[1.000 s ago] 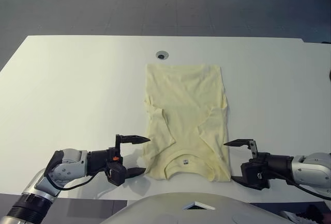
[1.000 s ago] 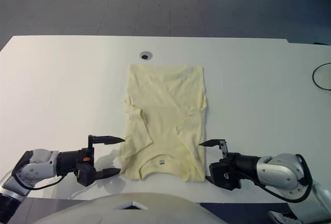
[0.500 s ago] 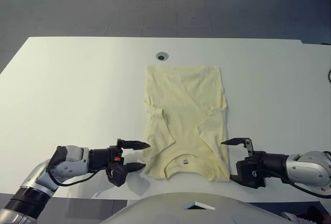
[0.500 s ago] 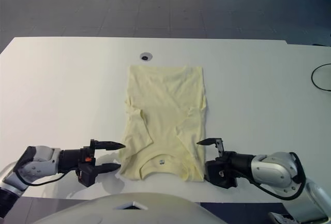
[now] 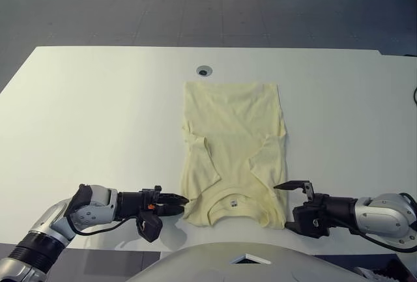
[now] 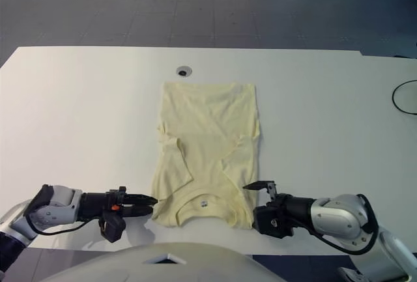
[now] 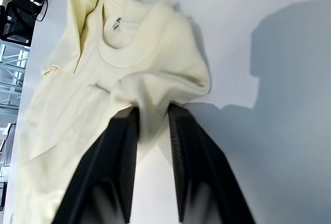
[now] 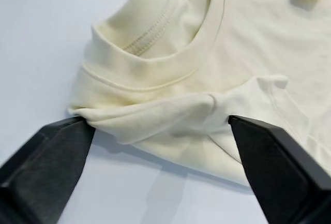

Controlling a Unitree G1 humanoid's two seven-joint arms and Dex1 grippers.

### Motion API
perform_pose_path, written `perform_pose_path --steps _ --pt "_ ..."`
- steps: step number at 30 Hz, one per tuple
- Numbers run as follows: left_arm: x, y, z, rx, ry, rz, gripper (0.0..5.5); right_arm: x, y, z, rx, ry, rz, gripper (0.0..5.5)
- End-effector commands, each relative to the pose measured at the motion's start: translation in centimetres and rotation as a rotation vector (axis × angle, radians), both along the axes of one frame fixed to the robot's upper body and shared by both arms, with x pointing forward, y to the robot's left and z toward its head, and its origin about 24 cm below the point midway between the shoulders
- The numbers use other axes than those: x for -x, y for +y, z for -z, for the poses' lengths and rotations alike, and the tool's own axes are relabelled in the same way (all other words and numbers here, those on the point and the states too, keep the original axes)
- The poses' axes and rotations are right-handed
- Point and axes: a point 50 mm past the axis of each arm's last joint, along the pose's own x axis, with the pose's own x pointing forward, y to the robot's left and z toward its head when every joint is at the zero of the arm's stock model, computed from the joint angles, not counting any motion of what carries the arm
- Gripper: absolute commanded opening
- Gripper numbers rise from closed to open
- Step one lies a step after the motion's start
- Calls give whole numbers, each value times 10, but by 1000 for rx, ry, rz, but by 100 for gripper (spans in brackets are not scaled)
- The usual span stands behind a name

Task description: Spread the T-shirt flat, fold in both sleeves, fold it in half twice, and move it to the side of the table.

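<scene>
A pale yellow T-shirt lies flat on the white table, both sleeves folded in and the collar toward the near edge. My left gripper lies low at the shirt's near left shoulder corner. In the left wrist view its fingers are drawn close, shut on the T-shirt's edge. My right gripper sits at the near right shoulder corner, open. Its fingers stand wide on either side of the corner fold.
A round cable hole sits in the table just beyond the shirt's hem. A black cable loops at the right edge. Bare tabletop spreads left and right of the shirt, and the front edge runs close under both grippers.
The left gripper's fingers have closed from wide open onto the shirt's near left corner. The right gripper slid left to the near right corner and stays open.
</scene>
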Motion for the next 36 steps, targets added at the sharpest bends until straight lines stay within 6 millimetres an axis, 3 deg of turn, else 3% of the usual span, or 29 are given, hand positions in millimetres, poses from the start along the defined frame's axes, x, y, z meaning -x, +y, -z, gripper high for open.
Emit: perform_pose_path --steps 1,10,17,25,33,36 --pt "3 1 12 -68 30 4 48 4 -4 8 43 32 22 387" --pt "3 4 12 -88 9 4 190 7 -4 7 37 47 -8 232" --pt "5 11 10 -99 11 1 270 7 -5 4 21 47 -27 121" --pt "8 3 16 -86 22 42 146 6 -5 3 -5 50 -26 2" --pt "4 -1 20 -103 22 64 20 4 -6 2 -11 42 -14 0" --pt "3 0 19 -107 21 57 3 4 -6 2 -19 41 -8 0"
